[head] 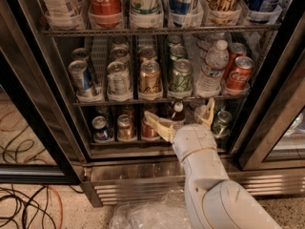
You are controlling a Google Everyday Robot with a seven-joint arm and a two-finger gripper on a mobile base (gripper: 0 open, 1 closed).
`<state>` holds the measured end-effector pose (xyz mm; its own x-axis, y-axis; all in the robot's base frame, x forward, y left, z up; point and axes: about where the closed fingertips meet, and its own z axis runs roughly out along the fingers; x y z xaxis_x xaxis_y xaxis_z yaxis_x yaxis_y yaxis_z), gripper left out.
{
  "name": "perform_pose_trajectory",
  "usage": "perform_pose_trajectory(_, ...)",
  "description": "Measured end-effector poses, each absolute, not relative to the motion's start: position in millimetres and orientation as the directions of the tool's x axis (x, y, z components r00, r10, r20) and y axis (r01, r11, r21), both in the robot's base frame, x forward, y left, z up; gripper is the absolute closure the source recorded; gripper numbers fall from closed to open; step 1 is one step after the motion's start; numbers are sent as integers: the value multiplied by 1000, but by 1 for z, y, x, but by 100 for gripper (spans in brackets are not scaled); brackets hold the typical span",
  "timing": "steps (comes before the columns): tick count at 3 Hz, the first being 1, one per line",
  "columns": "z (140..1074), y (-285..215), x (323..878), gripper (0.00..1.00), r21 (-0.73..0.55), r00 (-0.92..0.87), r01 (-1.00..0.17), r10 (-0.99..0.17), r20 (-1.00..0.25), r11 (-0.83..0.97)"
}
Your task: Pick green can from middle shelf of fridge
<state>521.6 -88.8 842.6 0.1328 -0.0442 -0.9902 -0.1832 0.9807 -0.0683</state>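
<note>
None of the pick is done: your hand [177,109] hangs wide open and empty, lower centre, below the green can [181,76] standing mid-frame on the middle shelf [95,102]; reaching and gripping remain.

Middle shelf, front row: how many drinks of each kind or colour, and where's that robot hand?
green can: 1
gold-tan can: 1
red Coke can: 1
blue-and-silver can: 1
pale silver can: 1
water bottle: 1
Total: 6
The gripper, open, hovers just below the middle shelf.

Gripper [178,109] with matt plastic jaws at bottom rack [114,142], glossy metal green can [181,76] on wire middle shelf [143,100]
</note>
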Motion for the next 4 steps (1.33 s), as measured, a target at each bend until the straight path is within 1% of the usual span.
perform_pose_trajectory(2, 827, -77, 558, 0, -40, 132, -144, -21, -991, 989)
perform_pose_trajectory(3, 827, -77, 558, 0, -40, 132, -144, -21, -991, 989)
perform_pose_trajectory(4, 830, -89, 581, 0, -68, 130, -108, -53, -990, 992)
